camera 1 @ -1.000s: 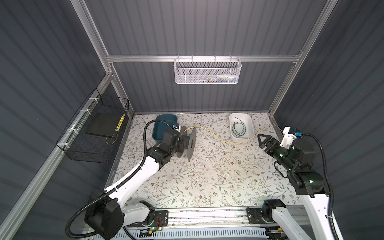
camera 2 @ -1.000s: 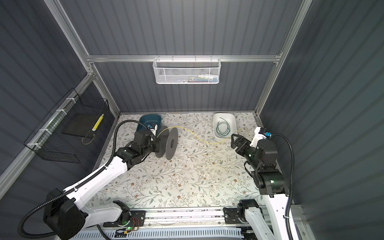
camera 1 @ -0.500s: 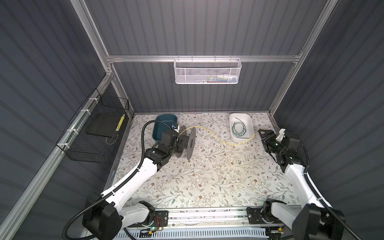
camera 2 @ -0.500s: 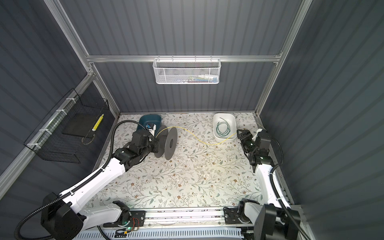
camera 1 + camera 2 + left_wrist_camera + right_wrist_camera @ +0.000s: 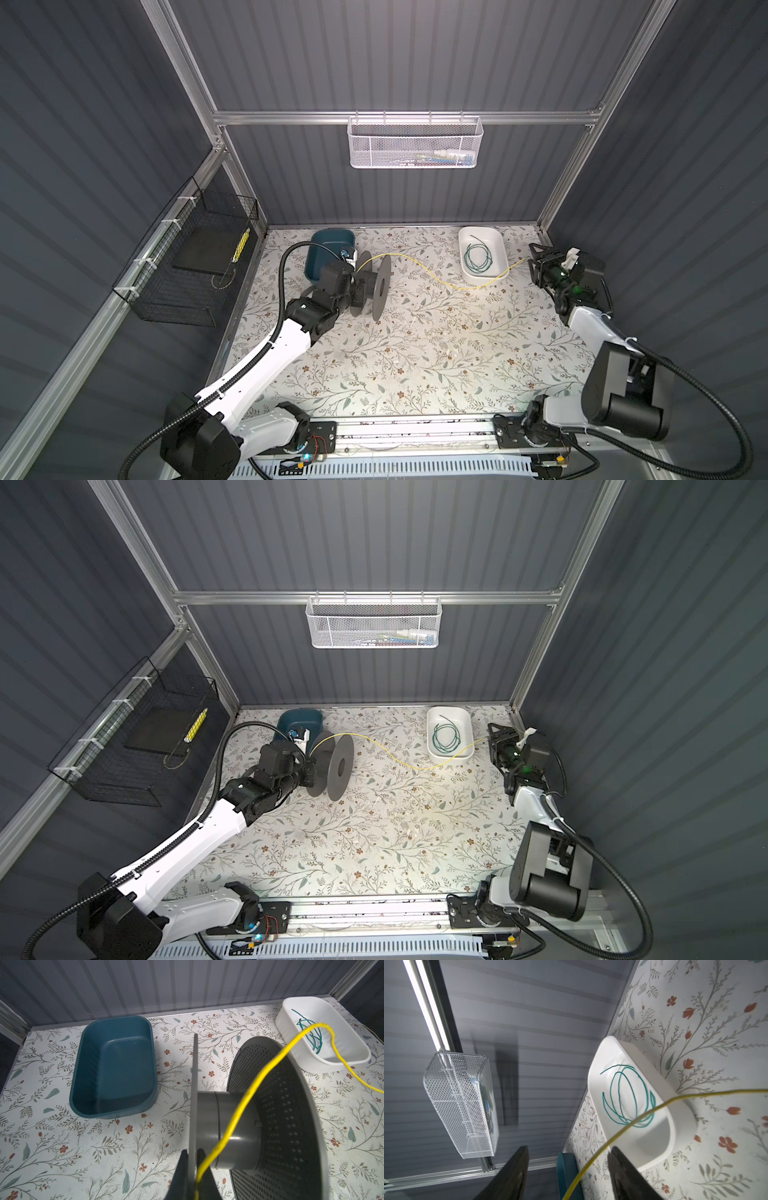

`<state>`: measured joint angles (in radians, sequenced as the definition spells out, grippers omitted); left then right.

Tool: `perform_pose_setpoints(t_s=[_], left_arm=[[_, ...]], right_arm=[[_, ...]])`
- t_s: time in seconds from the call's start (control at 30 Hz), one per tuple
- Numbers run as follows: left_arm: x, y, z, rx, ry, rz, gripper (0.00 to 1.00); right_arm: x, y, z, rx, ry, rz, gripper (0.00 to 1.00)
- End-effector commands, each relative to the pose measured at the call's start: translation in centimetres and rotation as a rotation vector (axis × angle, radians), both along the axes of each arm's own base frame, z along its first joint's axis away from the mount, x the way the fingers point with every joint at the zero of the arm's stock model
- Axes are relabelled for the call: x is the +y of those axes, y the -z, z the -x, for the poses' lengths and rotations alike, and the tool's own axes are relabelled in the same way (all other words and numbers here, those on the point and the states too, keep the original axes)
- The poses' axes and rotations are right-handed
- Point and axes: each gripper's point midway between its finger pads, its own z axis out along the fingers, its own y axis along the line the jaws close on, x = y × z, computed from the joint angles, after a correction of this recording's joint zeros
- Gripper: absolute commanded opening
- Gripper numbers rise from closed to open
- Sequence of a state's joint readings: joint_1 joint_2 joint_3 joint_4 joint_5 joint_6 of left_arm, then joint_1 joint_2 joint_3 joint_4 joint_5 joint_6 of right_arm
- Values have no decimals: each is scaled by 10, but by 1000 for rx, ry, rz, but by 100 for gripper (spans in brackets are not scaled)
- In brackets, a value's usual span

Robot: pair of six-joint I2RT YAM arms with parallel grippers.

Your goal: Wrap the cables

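Right gripper [image 5: 569,1148] half-open, nothing held; yellow cable [image 5: 243,1105], prob. light & springy, runs btwn its jaws, so pinch there; left gripper [image 5: 192,1151] clamps spool [image 5: 280,1115] rim.

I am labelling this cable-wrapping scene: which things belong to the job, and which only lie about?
Job:
- thin yellow cable
- dark green coiled cable in the white rounded plastic tray
- grey plastic spool, clamped by the left gripper
- open right gripper around the yellow cable

Lying about:
- empty dark blue plastic tub
- white mesh basket on the back rail
- black wire basket on the left wall
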<state>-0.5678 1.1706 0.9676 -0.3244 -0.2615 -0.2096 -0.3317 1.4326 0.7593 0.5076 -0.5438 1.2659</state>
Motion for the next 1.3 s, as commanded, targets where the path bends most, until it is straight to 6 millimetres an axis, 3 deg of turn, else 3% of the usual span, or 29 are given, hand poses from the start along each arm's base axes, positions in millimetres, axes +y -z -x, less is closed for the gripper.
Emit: perform_pose_setpoints(t_s=[0.0,0.2,0.43,0.93,1.07,1.27], left_arm=[[0,-26,-1,-70,4,44,0],[2,-30,2,-76,9,35,0],[1,-30,2,-74,11,36,0],[-2,-33,0,-72,21,45,0],[-2,-35,1,-73,22,42,0],[0,-37,1,-77,20,32,0]], right_arm=[[0,-18,-15,-97,-28,-92,45],[-2,-19,-27,-149,-41,-166,34],[-1,-7,-36,-146,-56,-241,43],[8,13,-45,-117,-95,-318,41],[9,11,-48,-118,-100,-322,28],[11,-9,-42,-155,-104,-309,3]])
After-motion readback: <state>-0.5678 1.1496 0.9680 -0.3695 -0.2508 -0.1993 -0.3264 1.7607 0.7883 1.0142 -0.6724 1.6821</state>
